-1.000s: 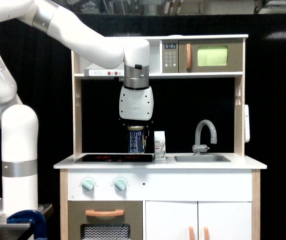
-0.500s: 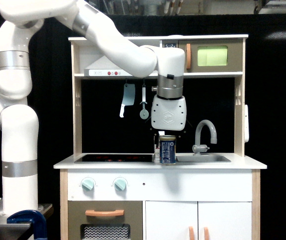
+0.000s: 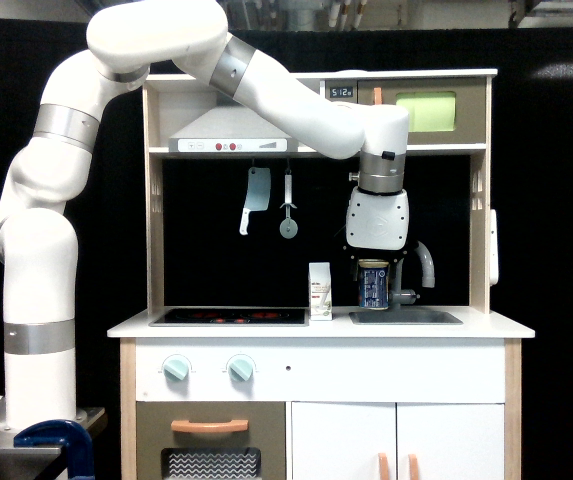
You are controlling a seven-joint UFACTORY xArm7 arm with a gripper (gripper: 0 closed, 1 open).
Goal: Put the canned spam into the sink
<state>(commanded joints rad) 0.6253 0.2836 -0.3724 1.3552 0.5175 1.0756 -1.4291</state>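
Canned spam (image 3: 373, 286), a small dark blue tin with rounded corners, a gold-yellow band at its top and pale label marks on its face, hangs upright with its long axis vertical, label turned toward us. We see it clenched in the claw (image 3: 373, 268), whose dark fingers grip its upper part beneath the smooth white wrist housing. The tin sits in the air above the sink (image 3: 405, 317), over that basin's end toward the exterior view's left; whether its base touches the basin we cannot tell. The sink is a shallow grey rectangular tray set in the white desk (image 3: 486, 326), with a grey arched faucet (image 3: 418, 262) rising just beside the tin toward the exterior view's right, partly hidden behind the claw. A small white carton (image 3: 319, 291) stands upright on the desk just off the sink's edge, near the tin but apart from it. Farther along lies the flat black stovetop (image 3: 228, 316), and a toy cleaver (image 3: 255, 198) and a pizza cutter (image 3: 288, 205) hang from the back wall above it.
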